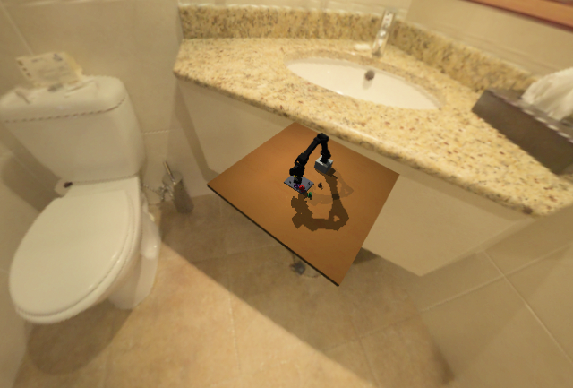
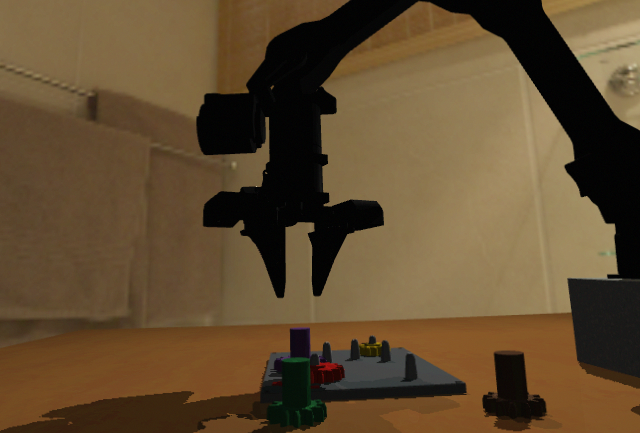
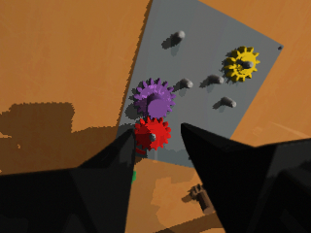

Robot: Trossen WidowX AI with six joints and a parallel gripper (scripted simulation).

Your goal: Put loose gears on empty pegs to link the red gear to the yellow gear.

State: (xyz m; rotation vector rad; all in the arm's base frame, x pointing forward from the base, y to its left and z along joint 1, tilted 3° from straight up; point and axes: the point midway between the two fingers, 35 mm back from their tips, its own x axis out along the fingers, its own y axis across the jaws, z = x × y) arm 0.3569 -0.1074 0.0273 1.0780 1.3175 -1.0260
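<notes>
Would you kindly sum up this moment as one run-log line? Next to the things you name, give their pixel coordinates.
gripper (image 2: 298,296) (image 3: 157,131): open, empty, above board | purple gear (image 2: 299,343) (image 3: 155,99): on board, beside red gear (image 2: 328,372) (image 3: 159,132)

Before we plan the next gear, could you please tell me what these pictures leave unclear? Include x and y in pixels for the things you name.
- Whether the purple gear (image 2: 299,343) (image 3: 155,99) sits fully flat: exterior view, the green gear (image 2: 296,387) partly blocks it.
- Black stripe on the yellow gear (image 2: 371,349) (image 3: 241,64): too small, exterior.
- Tooth contacts: too small, top view.

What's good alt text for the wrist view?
Open black gripper above a grey board, holding nothing; on the board a purple gear sits beside a red gear, and a yellow gear sits apart, with bare pegs between.
</notes>
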